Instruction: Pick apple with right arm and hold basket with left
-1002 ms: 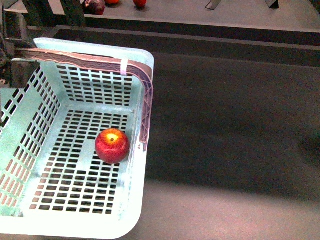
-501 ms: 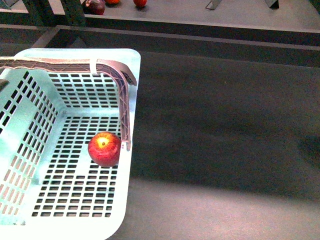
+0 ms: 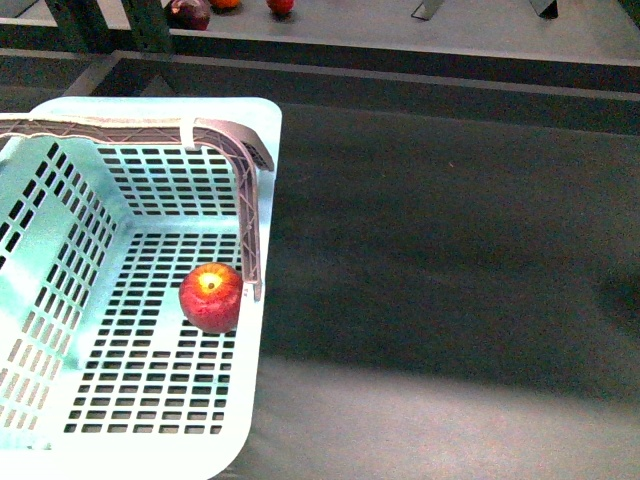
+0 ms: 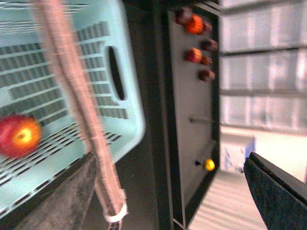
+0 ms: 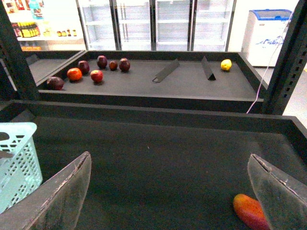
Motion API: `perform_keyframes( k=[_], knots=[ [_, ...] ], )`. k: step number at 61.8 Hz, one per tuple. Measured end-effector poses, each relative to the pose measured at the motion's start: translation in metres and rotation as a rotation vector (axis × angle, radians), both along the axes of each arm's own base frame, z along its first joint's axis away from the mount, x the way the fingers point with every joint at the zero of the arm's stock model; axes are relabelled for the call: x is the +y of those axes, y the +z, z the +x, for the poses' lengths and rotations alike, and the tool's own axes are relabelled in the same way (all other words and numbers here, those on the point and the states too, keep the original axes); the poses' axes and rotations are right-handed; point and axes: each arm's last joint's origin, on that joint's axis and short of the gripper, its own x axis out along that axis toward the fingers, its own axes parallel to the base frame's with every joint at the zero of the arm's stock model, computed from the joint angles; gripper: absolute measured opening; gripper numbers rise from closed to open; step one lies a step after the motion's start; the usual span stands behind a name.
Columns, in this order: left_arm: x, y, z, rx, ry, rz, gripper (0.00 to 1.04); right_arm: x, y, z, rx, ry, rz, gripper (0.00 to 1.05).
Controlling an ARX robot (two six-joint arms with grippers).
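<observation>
The red apple (image 3: 210, 296) with a yellow patch lies inside the light blue basket (image 3: 262, 200), against its right wall. The basket's pinkish handle (image 3: 228, 133) rests along the far rim. Neither gripper shows in the front view. In the left wrist view my left gripper (image 4: 172, 191) is open and empty. The handle (image 4: 76, 100) passes just beside one finger (image 4: 67, 196), and the apple (image 4: 19, 135) shows in the basket (image 4: 127, 112). My right gripper (image 5: 168, 196) is open and empty above the dark table, away from the basket's corner (image 5: 17, 158).
An orange-red fruit (image 5: 249, 211) lies on the table by one right finger (image 5: 280, 191). A raised shelf behind holds several small dark and red-orange fruits (image 5: 74, 74) and a yellow fruit (image 5: 226, 64). Dark posts stand at the shelf's sides.
The basket has shifted left and squared up in the front view. The left gripper, seen at its left rim a second ago, has left that view. The apple has rolled slightly.
</observation>
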Motion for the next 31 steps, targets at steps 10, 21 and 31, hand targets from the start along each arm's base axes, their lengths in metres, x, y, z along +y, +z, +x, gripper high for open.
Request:
perform_keyframes(
  k=[10,21,31],
  knots=[
    [0.026,-0.012,-0.028,-0.308,-0.16,0.78,0.55,0.0,0.0,0.0,0.0,-0.001,0.0,0.96],
    [0.047,-0.028,-0.055,-0.286,-0.227,1.19,0.14,0.0,0.0,0.0,0.0,0.0,0.0,0.96],
    [0.057,-0.035,-0.071,-0.286,-0.232,1.236,0.03,0.0,0.0,0.0,0.0,0.0,0.0,0.96]
  ],
)
